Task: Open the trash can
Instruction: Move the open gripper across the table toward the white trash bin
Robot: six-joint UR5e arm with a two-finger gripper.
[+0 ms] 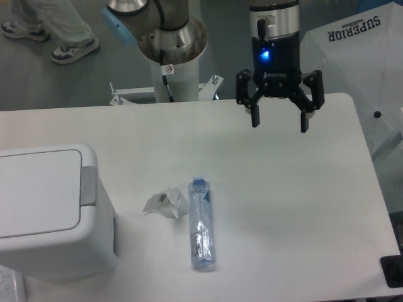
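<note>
The trash can [50,214] is a big boxy white bin at the table's front left, its flat lid down and a grey push tab [87,186] on its right edge. My gripper [279,124] hangs open above the far right part of the table, well away from the bin, with nothing between its black fingers. A blue light glows on its body.
A clear plastic bottle [201,223] lies on the table near the middle, with a crumpled wrapper [165,202] just left of it. The arm's base [170,50] stands behind the table. A person's legs [50,28] show at the back left. A white cloth [365,56] lies off the right.
</note>
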